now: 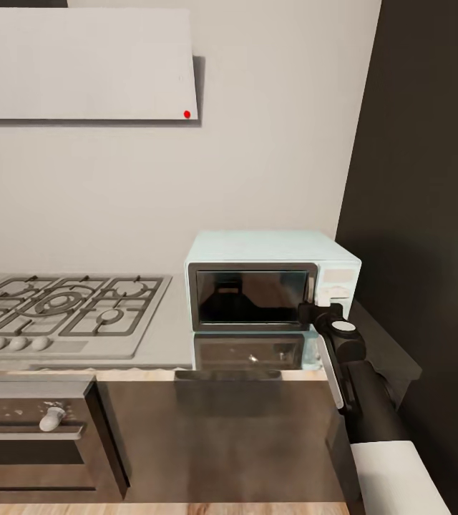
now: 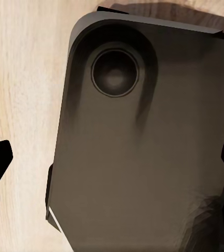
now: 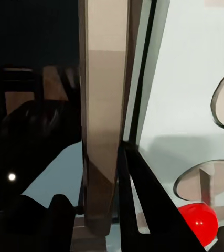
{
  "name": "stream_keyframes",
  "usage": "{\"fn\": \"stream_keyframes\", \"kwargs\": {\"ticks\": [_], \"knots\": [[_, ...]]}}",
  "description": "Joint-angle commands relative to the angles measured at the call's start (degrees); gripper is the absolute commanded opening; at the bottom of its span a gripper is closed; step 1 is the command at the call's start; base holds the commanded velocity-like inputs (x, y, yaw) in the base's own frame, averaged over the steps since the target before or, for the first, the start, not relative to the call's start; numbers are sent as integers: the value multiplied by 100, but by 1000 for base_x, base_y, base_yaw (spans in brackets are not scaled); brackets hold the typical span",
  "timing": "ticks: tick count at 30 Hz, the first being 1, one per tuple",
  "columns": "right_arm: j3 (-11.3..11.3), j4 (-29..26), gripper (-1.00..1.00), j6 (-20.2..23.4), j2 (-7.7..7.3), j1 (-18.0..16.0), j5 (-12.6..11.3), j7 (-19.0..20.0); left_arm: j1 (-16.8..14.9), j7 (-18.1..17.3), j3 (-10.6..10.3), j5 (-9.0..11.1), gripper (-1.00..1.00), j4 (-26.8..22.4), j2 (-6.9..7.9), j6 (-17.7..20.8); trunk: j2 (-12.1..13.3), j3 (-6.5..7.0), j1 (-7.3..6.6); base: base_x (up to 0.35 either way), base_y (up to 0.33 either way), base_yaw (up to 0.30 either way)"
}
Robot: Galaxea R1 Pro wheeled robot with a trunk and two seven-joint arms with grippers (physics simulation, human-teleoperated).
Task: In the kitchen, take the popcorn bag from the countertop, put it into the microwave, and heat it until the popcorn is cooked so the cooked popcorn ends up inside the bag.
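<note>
The pale blue microwave (image 1: 265,250) stands on the grey countertop (image 1: 175,336) against the wall, its dark glass door (image 1: 250,295) closed. My right gripper (image 1: 315,310) reaches the door's right edge, beside the cream control panel (image 1: 338,280). In the right wrist view the gripper (image 3: 92,173) is shut on the door's grey frame bar (image 3: 104,105), one dark finger on each side; a round knob (image 3: 206,181) shows next to it. My left gripper (image 2: 112,163) hangs open over wooden floor with nothing between its fingers. The popcorn bag and popcorn are out of view.
A gas hob (image 1: 64,304) fills the counter left of the microwave, with a steel oven (image 1: 32,433) below and a range hood (image 1: 79,64) above. A tall dark cabinet (image 1: 429,179) stands close on the right. The robot's dark base (image 2: 143,147) lies under the left gripper.
</note>
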Motion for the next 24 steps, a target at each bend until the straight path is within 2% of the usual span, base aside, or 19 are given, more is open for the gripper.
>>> {"fn": "stream_keyframes", "kwargs": {"ticks": [1, 8, 24], "knots": [[23, -3, -100, 14, 4, -3, -176, 30, -1, 1, 0, 30, 100, -3, 0, -10, -3, -5, 0, 0, 0, 0], [24, 5, -100, 23, -46, -3, -179, 23, -1, 8, 17, 30, 100, -3, 0, -10, -3, -5, 0, -63, 0, 0], [32, -2, -100, 14, -48, -3, -176, 12, -1, 10, 53, 30, 100, -3, -18, -10, -3, -5, 0, -339, 18, 0]]}}
